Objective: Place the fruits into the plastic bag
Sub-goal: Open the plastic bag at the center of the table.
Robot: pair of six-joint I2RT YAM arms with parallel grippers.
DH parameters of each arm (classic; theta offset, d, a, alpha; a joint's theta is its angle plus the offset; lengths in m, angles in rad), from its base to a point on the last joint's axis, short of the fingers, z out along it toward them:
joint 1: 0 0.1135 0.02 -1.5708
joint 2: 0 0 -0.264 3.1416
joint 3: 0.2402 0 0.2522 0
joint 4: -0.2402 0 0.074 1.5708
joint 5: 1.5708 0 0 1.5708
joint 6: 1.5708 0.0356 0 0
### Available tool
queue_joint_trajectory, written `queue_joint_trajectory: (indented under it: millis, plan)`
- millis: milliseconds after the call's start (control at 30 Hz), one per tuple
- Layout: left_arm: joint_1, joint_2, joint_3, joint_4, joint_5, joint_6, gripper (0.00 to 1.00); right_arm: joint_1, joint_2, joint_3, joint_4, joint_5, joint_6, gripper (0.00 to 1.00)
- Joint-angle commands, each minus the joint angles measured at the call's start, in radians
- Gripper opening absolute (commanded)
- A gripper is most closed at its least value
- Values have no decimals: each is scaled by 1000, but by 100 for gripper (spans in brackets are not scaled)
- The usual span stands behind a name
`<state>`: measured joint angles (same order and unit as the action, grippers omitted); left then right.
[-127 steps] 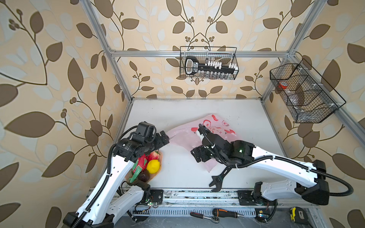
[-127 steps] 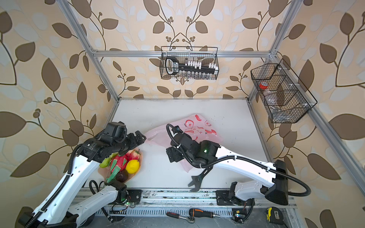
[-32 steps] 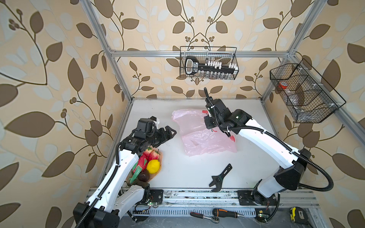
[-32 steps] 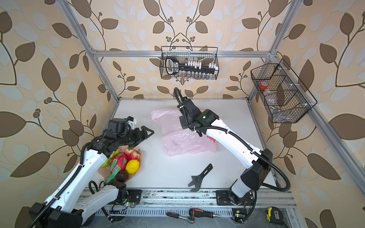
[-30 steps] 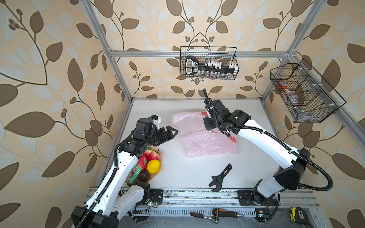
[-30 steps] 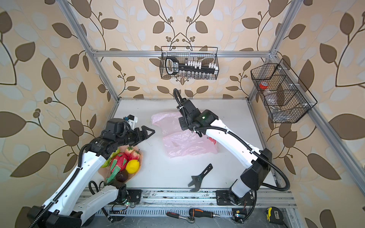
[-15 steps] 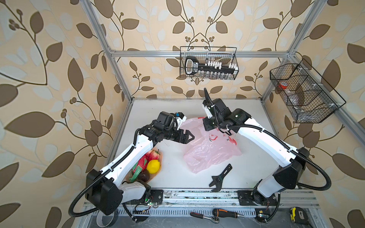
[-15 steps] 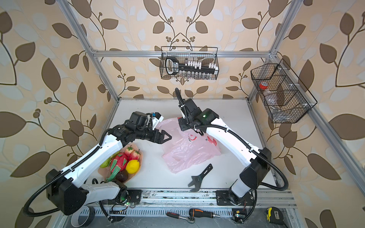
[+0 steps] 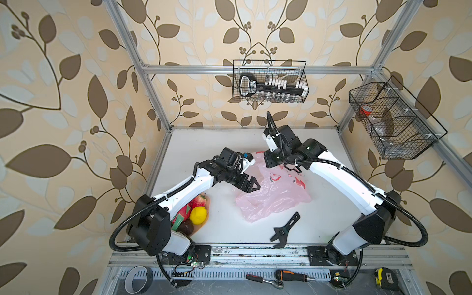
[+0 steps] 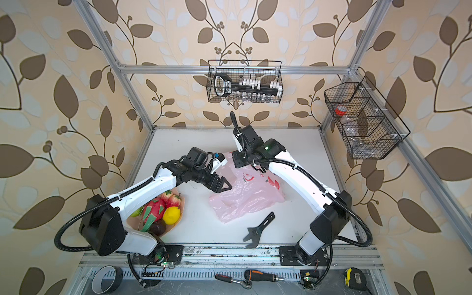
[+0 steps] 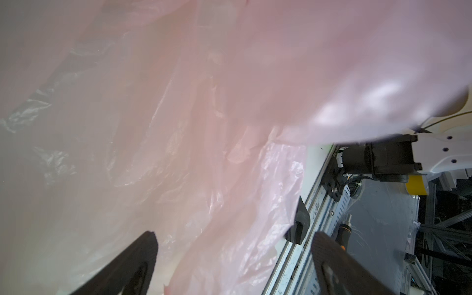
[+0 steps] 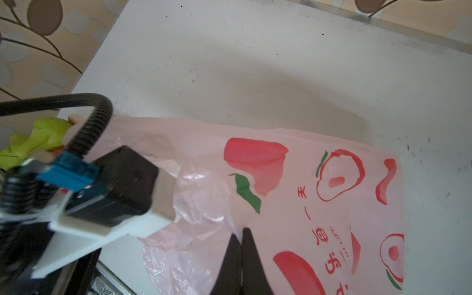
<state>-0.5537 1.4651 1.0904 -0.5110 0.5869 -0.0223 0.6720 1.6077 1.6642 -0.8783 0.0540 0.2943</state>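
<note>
The thin, translucent pale pink plastic bag [image 9: 275,196] [image 10: 245,198] lies crumpled at the centre of the white table [image 9: 204,143], with its red printed marks facing up. Its far edge is raised off the surface.

The right gripper [image 12: 242,231] is fully closed, with its black fingers pinching a fold of the bag film near the printed area.

The left gripper [image 9: 251,187] [image 10: 222,187] is positioned at the bag's left side, with the jaws spread wide. In the left wrist view the pink film [image 11: 178,127] fills the space ahead of and between the two black fingers [image 11: 143,255]. Nothing is clamped.

The fruits are grouped on a peach faceted plate [image 10: 134,223] at the near left corner of the table, well apart from the bag and partly under the left arm:
- yellow lemon [image 9: 198,215] [image 10: 171,215];
- red-pink dragon fruit with green scales [image 10: 153,213];
- red strawberries [image 10: 172,199];
- dark purple round fruit [image 10: 158,228];
- green piece [image 10: 136,212].

A flat black wrench-shaped tool [image 9: 284,231] lies on the table near the bag's front edge, not touching it.
</note>
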Motion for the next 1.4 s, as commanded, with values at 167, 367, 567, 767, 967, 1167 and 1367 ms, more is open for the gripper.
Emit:
queue_joint_trajectory:
  millis: [167,367,567,767,967,1167,1367]
  plan:
    - [-57,40,-32,33,85,61,93,-25,-2,2,21,-26,7,0]
    - [-71,-93,-143,142,171,5,89,-44,7,-4,24,-14,34,0]
    - [-114,-115,-177,111,167,1,59,-61,17,-9,42,-13,68,0]
    - [-132,-180,-148,80,135,-1,19,-65,29,-6,38,1,98,0]
    - [-143,-381,-92,97,25,-21,0,-77,24,4,-1,26,139,0]
    - [-145,-435,-87,73,22,3,0,-88,-9,14,-18,27,181,10]
    - [-148,-423,-109,66,26,21,0,-94,-32,15,-44,29,195,40]
